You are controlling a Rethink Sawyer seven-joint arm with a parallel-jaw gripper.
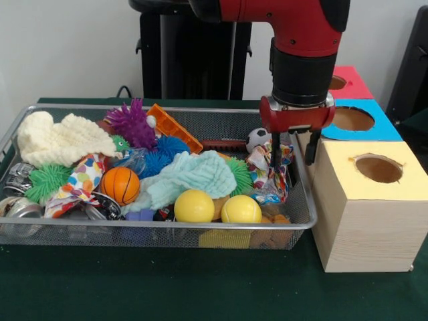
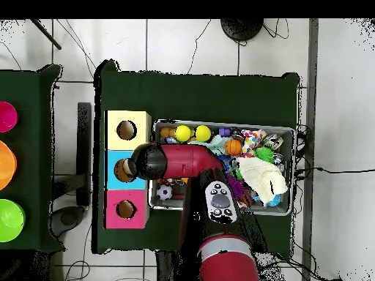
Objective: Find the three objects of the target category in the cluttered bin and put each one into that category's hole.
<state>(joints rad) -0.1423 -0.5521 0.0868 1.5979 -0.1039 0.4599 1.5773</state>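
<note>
Gripper point(image 1: 292, 158) hangs at bin point(image 1: 304, 221) edge nearest the boxes, fingers apart, empty; your patterned cloth point(image 1: 266, 175) lies just to the left; move over it, then drop straight down.

Green table point(image 1: 134, 287), white wall point(image 1: 67, 47), tiled floor point(image 2: 183, 44)

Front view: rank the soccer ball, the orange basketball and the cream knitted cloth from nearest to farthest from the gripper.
Judged across the front view, from the gripper with its open fingers at the bin's right end:
1. Soccer ball, just to its left.
2. Orange basketball, left of the bin's middle.
3. Cream knitted cloth, at the bin's left end.
</note>
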